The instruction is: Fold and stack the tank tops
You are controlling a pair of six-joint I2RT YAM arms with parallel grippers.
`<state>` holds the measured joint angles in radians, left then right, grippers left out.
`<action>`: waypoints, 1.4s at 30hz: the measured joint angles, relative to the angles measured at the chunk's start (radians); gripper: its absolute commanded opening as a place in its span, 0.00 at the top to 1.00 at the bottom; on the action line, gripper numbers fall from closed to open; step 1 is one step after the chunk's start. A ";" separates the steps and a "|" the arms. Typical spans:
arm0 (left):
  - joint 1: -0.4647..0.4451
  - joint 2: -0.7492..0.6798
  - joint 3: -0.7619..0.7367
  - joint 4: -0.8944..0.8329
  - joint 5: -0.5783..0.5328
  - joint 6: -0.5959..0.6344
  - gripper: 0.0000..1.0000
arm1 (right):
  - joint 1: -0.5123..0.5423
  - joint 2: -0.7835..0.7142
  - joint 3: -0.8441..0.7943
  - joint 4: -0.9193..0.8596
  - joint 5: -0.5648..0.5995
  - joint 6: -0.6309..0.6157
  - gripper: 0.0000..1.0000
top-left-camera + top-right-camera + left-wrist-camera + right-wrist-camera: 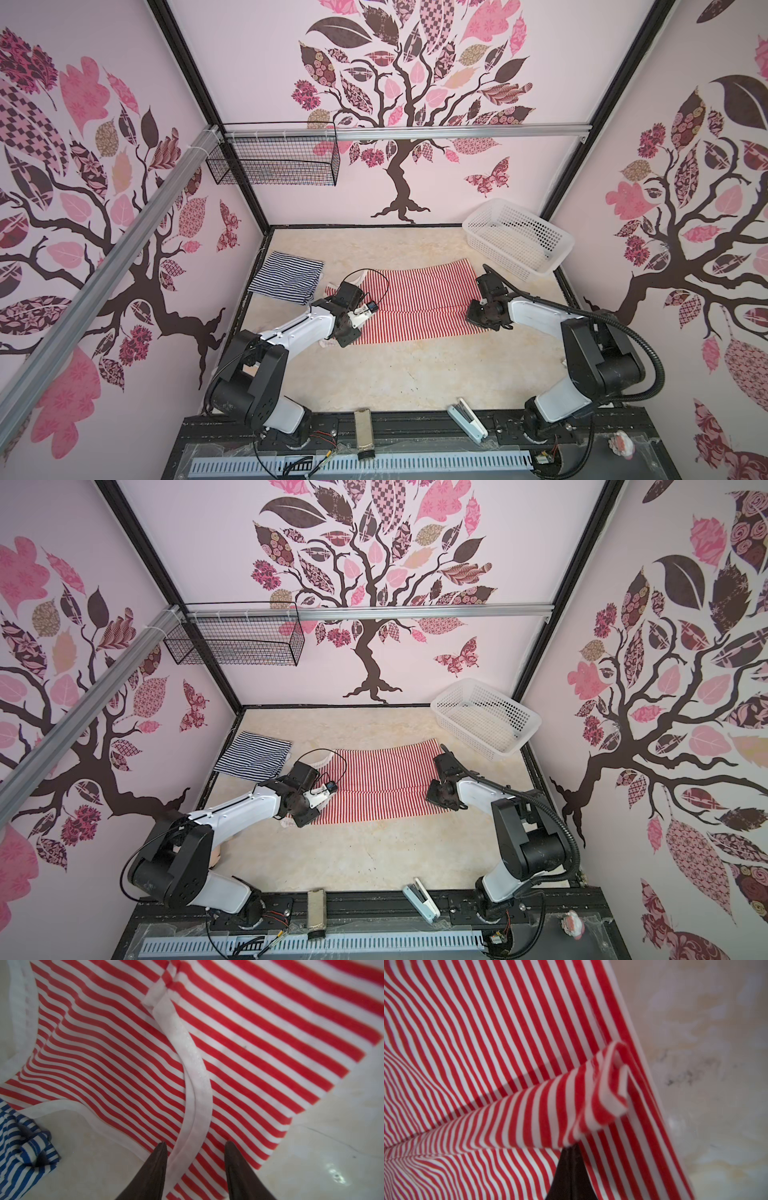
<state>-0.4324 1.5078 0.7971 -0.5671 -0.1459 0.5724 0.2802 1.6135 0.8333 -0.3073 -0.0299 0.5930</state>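
The red-and-white tank top (419,305) (380,785) lies spread flat across the middle of the table in both top views. The navy-and-white tank top (286,278) (253,756) rests folded at the back left. At the red top's left end my left gripper (341,293) (195,1142) stands open, its fingers either side of a white strap (196,1076) without pinching it. A corner of the navy top (22,1147) shows beside it. At the right hem, my right gripper (482,279) (572,1148) is shut on a raised fold of the red top (542,1109).
A white plastic basket (517,237) sits tilted at the back right corner. A black wire basket (274,160) hangs on the back wall's rail. A stapler (467,417) and a small cylinder (363,432) lie on the front rail. Bare tabletop (415,374) lies in front of the red top.
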 measured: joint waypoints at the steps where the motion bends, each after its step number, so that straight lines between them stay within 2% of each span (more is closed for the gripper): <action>1: 0.002 0.009 -0.003 0.011 -0.016 0.000 0.52 | 0.000 0.019 0.021 -0.001 0.004 -0.002 1.00; 11: 0.005 0.011 -0.040 0.100 -0.089 0.004 0.53 | -0.008 0.191 0.212 -0.001 0.056 -0.019 1.00; 21: 0.093 0.035 -0.039 0.164 -0.114 0.006 0.53 | -0.030 0.208 0.226 0.007 0.101 -0.032 0.99; 26: 0.138 0.053 -0.028 0.185 -0.123 0.012 0.53 | -0.023 0.114 0.085 0.094 0.063 -0.028 0.95; 30: 0.158 0.048 -0.036 0.191 -0.137 0.028 0.52 | 0.042 0.010 -0.037 0.115 0.069 -0.005 0.93; 35: 0.168 0.006 -0.069 0.163 -0.156 0.040 0.51 | 0.140 -0.126 -0.142 0.034 0.083 0.054 0.87; 42: 0.173 -0.080 -0.095 -0.008 -0.157 0.059 0.47 | 0.148 -0.380 -0.293 -0.108 0.048 0.137 0.83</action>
<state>-0.2592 1.4277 0.7017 -0.5747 -0.3031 0.6312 0.4278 1.2331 0.5400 -0.4149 0.0181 0.7300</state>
